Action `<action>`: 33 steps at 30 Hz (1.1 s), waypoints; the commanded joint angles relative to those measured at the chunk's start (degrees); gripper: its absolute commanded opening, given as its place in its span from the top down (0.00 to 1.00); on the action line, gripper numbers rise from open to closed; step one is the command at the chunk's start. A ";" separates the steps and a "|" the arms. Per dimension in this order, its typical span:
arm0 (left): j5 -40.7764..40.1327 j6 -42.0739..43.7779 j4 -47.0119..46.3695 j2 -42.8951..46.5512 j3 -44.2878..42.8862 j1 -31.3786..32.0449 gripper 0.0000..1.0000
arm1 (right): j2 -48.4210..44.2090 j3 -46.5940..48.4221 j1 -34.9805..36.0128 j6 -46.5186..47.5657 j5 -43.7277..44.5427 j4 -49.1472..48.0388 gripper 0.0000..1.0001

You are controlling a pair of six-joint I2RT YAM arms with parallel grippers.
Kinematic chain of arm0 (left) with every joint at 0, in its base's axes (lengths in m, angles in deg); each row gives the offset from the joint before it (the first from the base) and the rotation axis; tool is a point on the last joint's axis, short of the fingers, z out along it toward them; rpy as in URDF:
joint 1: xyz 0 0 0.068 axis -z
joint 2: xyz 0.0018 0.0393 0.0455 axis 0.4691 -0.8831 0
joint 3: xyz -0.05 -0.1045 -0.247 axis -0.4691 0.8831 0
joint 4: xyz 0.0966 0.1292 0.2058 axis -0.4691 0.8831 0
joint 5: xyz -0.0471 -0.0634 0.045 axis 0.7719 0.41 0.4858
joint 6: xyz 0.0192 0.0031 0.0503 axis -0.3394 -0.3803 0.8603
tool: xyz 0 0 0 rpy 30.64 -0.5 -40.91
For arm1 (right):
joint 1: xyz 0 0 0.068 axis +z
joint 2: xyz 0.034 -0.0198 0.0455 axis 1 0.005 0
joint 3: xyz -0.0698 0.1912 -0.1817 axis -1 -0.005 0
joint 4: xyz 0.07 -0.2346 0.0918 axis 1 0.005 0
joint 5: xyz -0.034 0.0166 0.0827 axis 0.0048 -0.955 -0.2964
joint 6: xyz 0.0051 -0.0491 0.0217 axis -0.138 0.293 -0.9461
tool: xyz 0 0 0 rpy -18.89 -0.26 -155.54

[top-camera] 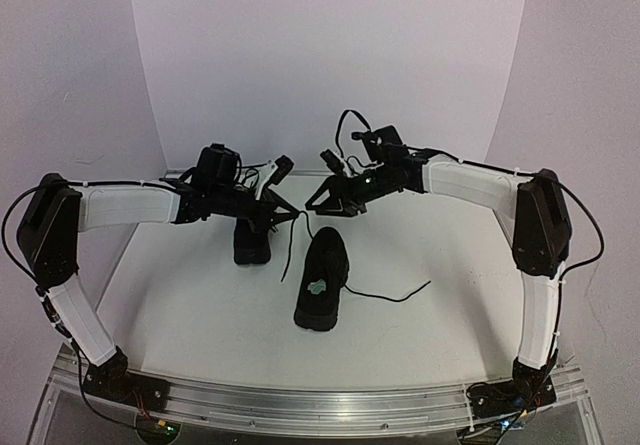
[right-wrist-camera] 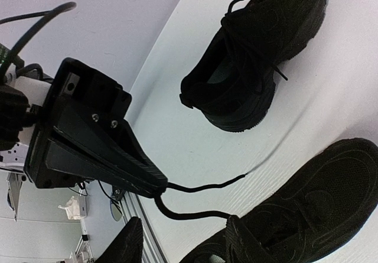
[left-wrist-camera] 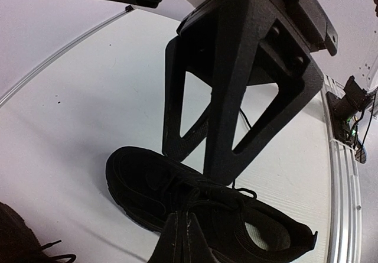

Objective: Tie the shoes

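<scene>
Right wrist | left gripper (right-wrist-camera: 162, 187) clamped on lace (right-wrist-camera: 207, 186) | right gripper (right-wrist-camera: 183, 230) jaws apart | shoes (right-wrist-camera: 254, 56) upright on table (right-wrist-camera: 331, 109)

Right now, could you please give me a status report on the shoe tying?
Left gripper shut on a lace of the near shoe. Right gripper open, alongside. Other lace loose on table. Far shoe stands apart.

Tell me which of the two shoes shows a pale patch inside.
The nearer shoe, lying mid-table with its lace trailing to the right. The farther shoe, back to its left, looks all black.
</scene>
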 commanded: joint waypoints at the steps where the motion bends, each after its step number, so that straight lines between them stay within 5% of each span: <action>1: 1.49 -0.47 -3.25 -0.98 -1.24 -0.43 1.00 | 1.02 2.04 0.53 1.51 -1.96 -1.51 0.57; 15: 2.60 -0.98 -3.55 -2.00 -2.42 -1.59 1.00 | 0.51 -2.53 0.77 5.71 1.78 -2.04 0.45; 33: 3.20 -1.28 -3.54 -2.31 -2.43 -2.02 1.00 | 4.59 1.90 1.98 5.18 2.64 -2.13 0.59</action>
